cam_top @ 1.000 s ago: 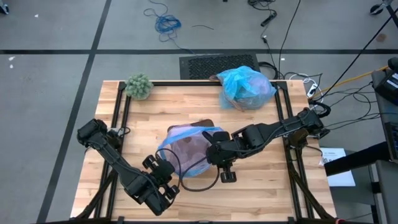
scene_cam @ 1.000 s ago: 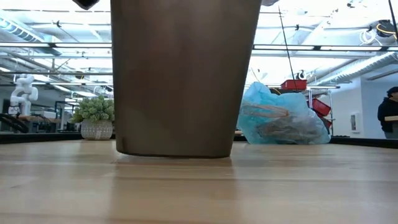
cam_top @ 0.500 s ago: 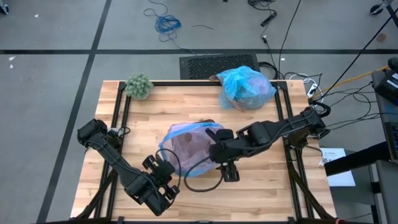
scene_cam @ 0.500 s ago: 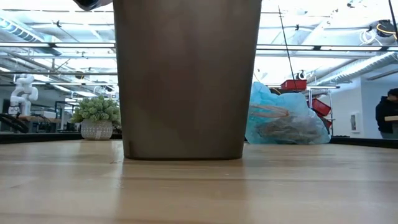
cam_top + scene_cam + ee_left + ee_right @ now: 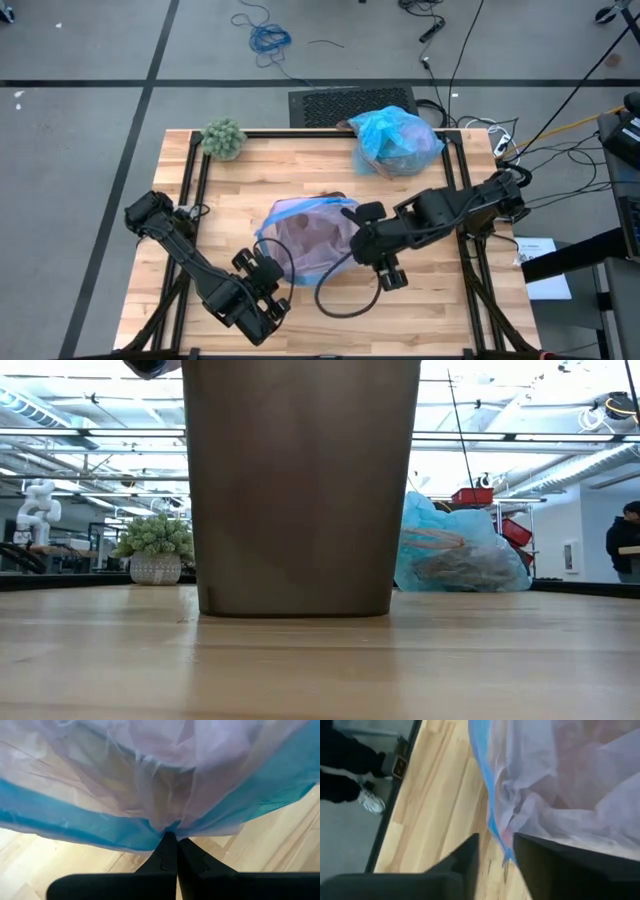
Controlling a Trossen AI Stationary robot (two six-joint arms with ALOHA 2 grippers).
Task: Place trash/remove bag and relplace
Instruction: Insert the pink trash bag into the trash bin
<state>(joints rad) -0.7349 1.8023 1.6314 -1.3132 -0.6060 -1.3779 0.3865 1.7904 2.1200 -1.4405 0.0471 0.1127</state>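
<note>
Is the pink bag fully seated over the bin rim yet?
Partly. The pink bag drapes over the bin, but the left hand pinches its blue edge, and the right hand straddles the edge.

The left end effector pinches the pink bag at its blue rim (fingers together); table below.

Pale, smooth-planked wood with a satin sheen forms the desk, framed by matt black metal rails. A thin, crinkly translucent pink bag with a glossy blue rim lines the matt brown bin. At one o'clock, a filmy light-blue plastic bag lies wrinkled; at eleven, a fuzzy green potted plant.
</note>
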